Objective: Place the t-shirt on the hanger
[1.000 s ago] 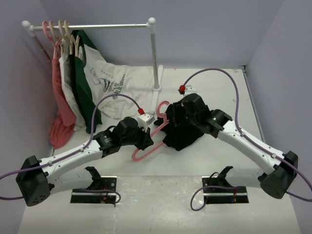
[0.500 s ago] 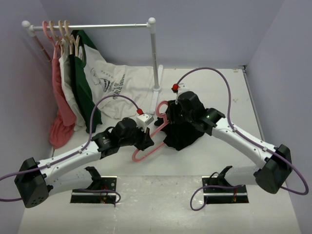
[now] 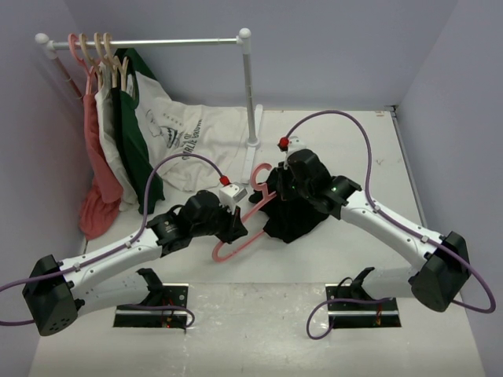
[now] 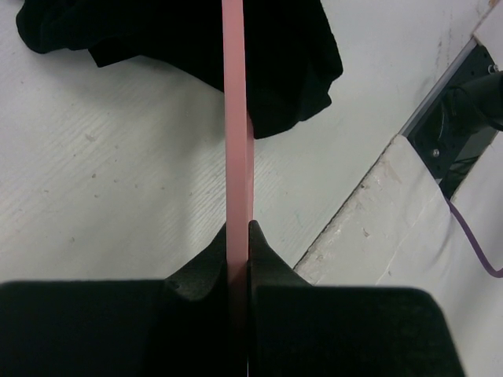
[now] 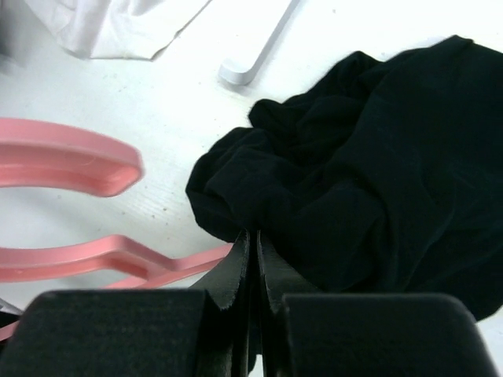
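Note:
The black t-shirt (image 3: 295,221) lies crumpled on the table's middle, also seen in the left wrist view (image 4: 157,31) and the right wrist view (image 5: 369,173). The pink hanger (image 3: 242,238) lies to its left, one arm running under the cloth, hook (image 3: 261,174) toward the back. My left gripper (image 3: 234,228) is shut on the hanger's bar (image 4: 236,118), pinched between both fingers (image 4: 238,229). My right gripper (image 3: 275,190) is at the shirt's left edge, its jaws shut on a fold of the black cloth (image 5: 252,234). The hanger's hook (image 5: 71,165) lies just left of it.
A white clothes rack (image 3: 250,94) stands at the back left, with pink, white and dark green garments (image 3: 126,133) hung on pink and cream hangers. A white shirt with lettering (image 3: 192,141) lies at its foot. The rack's base foot (image 5: 251,67) is close behind the t-shirt.
My right gripper has shifted slightly left onto the shirt's edge and closed from open onto the cloth. The left arm and hanger have stayed put.

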### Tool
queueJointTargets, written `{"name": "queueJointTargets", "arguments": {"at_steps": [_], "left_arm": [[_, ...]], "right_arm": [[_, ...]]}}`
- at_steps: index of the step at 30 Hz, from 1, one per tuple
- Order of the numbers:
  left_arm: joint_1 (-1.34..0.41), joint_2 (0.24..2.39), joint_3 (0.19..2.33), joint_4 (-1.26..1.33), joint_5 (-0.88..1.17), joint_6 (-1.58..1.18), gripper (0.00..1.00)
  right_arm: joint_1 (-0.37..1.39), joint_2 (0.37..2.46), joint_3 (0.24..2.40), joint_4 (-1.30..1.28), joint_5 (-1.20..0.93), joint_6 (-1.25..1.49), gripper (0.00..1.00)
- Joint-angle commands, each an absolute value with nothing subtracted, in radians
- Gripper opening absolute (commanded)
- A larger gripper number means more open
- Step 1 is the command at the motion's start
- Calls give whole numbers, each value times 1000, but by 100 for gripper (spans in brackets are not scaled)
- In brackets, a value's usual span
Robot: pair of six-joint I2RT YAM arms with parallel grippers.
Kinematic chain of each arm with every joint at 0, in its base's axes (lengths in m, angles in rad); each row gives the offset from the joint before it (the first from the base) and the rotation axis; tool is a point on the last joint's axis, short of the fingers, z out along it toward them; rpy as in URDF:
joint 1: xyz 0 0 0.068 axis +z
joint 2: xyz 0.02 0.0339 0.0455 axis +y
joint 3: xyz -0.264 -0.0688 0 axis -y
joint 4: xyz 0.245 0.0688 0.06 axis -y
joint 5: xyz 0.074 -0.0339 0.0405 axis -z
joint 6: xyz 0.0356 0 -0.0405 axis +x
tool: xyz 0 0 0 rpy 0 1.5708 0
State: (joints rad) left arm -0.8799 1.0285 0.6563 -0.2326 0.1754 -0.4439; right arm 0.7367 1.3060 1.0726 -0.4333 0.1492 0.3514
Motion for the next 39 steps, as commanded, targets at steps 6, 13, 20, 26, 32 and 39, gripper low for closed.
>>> {"name": "queueJointTargets", "arguments": {"at_steps": [6,13,20,26,32,39], "left_arm": [[-887,1005,645,-108,187,-456,0],[-887,985,640,-91,196,-460,0],[-888,1035,649,-51,233,-462,0],[-897,1055,651,-28,249,-469,0],[-900,1042,647,-29,243,-466,0],[-906,1090,674,-25,244,-468,0]], "right_arm": [[480,1159,1046,-442,351,437,0],[235,1077,899,-463,462,591,0],[227,915,671,-393,358,719,1],[130,926,669,-380,310,685,26],[118,907,726,-392,177,609,64],[297,816,723,-337,93,445,43]]}}
